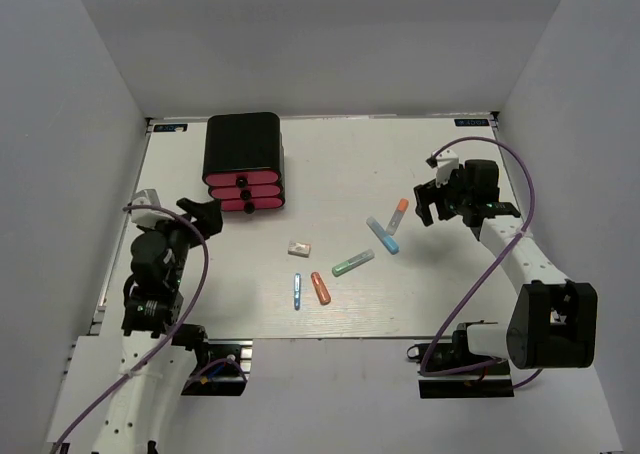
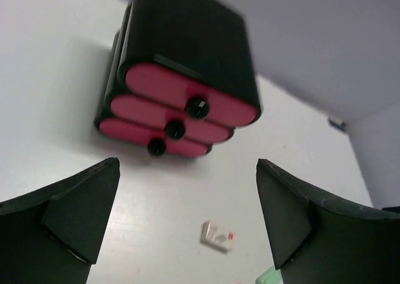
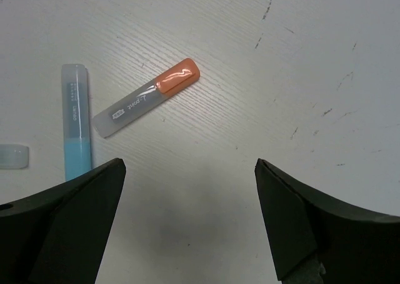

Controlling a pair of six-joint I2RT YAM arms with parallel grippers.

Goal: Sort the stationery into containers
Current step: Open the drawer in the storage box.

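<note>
The black box with three shut pink drawers stands at the back left; it also shows in the left wrist view. My left gripper is open and empty, just left of the drawers. The white eraser lies mid-table and ahead of the left fingers. The thin blue pen, orange marker and green-tipped marker lie nearer the front. My right gripper is open and empty, hovering just right of the orange-tipped marker and blue-tipped marker.
The white table top is walled by grey panels at the back and sides. Purple cables loop along both arms. A green marker end peeks beside the left gripper's right finger.
</note>
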